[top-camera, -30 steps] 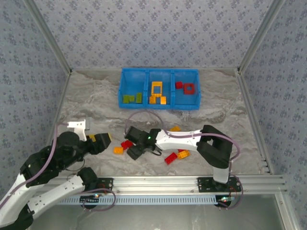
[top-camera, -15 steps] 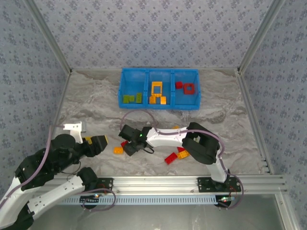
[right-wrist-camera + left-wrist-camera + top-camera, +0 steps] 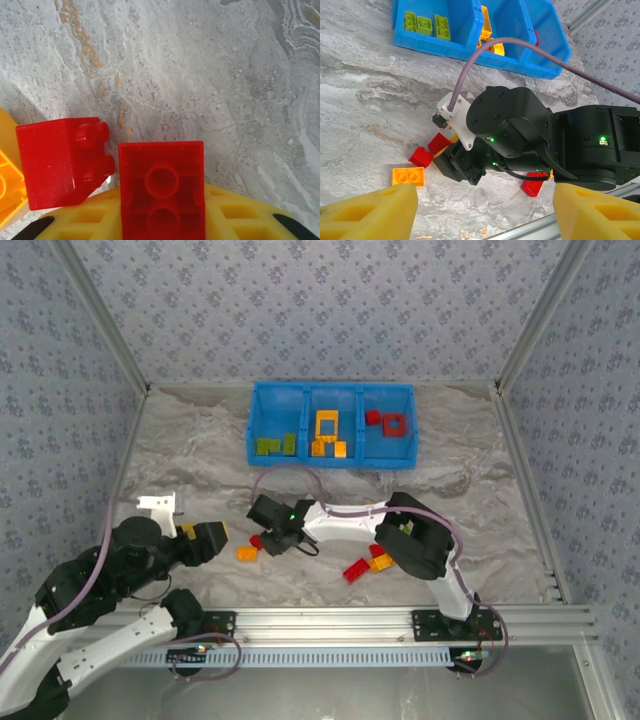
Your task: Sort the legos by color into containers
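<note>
the right gripper (image 3: 272, 538) is closing on a small red plastic brick (image 3: 161, 192) between its yellow fingers (image 3: 240, 215), which are not yet gripping it. the brick is turning its hollow underside toward the wrist camera, and whether it is lifted off the grey marbled table (image 3: 180, 450) i cannot tell. just beside it, a second red brick (image 3: 62, 167) is lying tipped on its side with two studs pointing toward the first one, and an orange brick (image 3: 7, 187) is peeking in at the edge (mostly cut off there). the left gripper (image 3: 208, 538) is hanging near these pieces, its fingers standing well apart with nothing between them. further right, by the bend of the right arm (image 3: 345, 522), another red brick (image 3: 355, 570) and an orange-yellow brick (image 3: 380, 562) are lying just beside each other. the bright blue three-compartment plastic tray (image 3: 330, 462) is sitting well apart at the far side of the table, holding lime green bricks (image 3: 275, 445) in its left compartment, orange-yellow pieces (image 3: 327, 435) in the middle one and red pieces (image 3: 390, 423) in the right one.
</note>
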